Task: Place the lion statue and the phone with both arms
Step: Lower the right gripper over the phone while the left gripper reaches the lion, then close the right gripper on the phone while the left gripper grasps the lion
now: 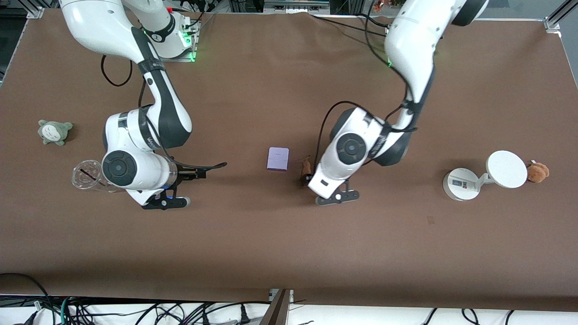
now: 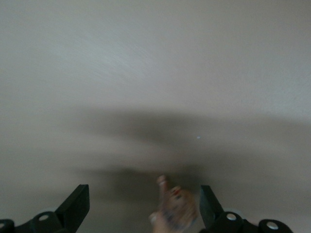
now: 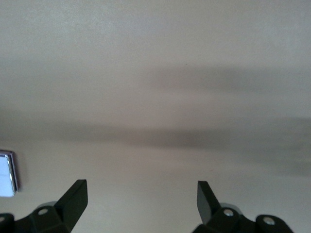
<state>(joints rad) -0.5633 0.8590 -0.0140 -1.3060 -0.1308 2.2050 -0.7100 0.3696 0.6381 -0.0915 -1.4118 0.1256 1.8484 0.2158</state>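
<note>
The lion statue (image 1: pixel 306 168), small and orange-brown, stands on the brown table beside the lavender phone (image 1: pixel 277 159), toward the left arm's end. My left gripper (image 1: pixel 311 175) is still in the air near the lion. In the left wrist view the gripper (image 2: pixel 142 194) is open and the blurred lion (image 2: pixel 176 209) sits between the fingers, close to one finger (image 2: pixel 208 201). My right gripper (image 1: pixel 195 173) is high over bare table, apart from the phone toward the right arm's end. In the right wrist view it (image 3: pixel 141 187) is open and empty, with the phone's edge (image 3: pixel 7 173) at the frame's border.
A clear plastic cup (image 1: pixel 86 175) lies by the right arm's hand. A grey-green plush (image 1: pixel 54 131) sits near the right arm's end. A white round-based stand with a disc (image 1: pixel 485 177) and a brown plush (image 1: pixel 538 172) sit near the left arm's end.
</note>
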